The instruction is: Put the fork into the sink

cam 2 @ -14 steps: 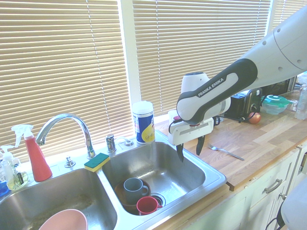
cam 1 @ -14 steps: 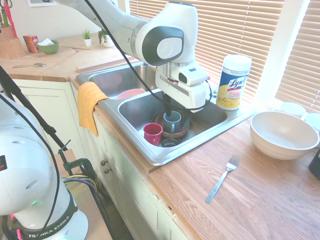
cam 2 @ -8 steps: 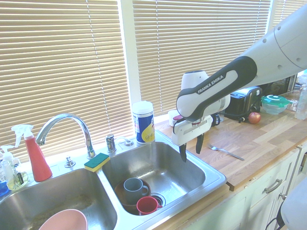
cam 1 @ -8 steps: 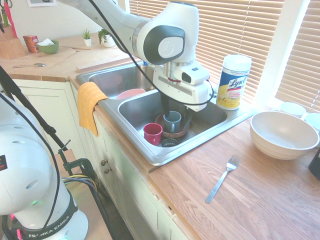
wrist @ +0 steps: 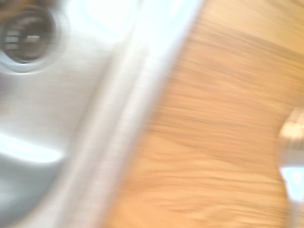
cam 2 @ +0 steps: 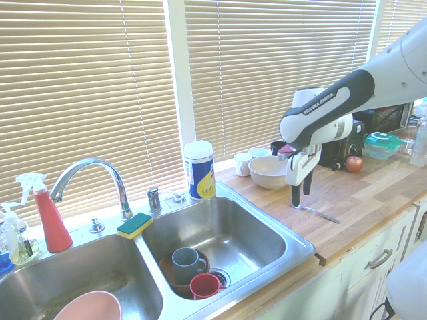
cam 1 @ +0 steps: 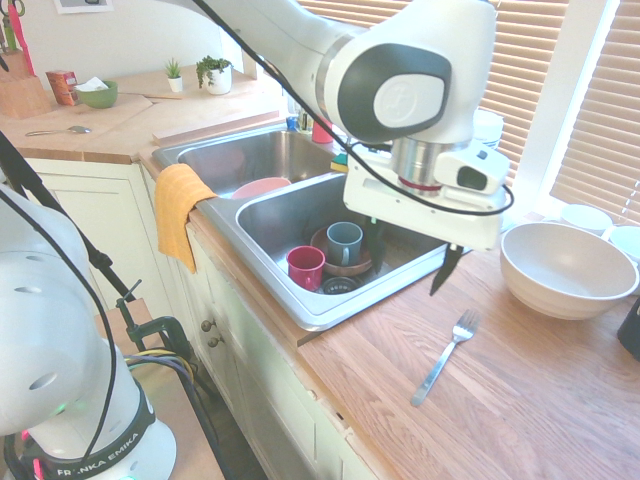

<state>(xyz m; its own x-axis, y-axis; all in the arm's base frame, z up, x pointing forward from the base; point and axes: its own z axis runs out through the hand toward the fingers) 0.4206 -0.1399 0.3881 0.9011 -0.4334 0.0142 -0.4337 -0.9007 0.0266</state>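
With the sink (cam 2: 213, 230) as landmark, I have the gripper (cam 1: 412, 258) spread wide and empty above its rim, near the fork (cam 1: 445, 358), which lies on the wooden counter (cam 1: 530, 400) beside it.

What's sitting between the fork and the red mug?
In the first exterior view, a strip of bare wooden countertop and the sink's metal rim separate the fork from the red mug.

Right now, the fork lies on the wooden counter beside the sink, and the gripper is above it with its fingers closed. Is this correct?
Not quite: the gripper is open, its two fingers standing well apart, as the first exterior view shows. The fork does lie on the wooden counter beside the sink.
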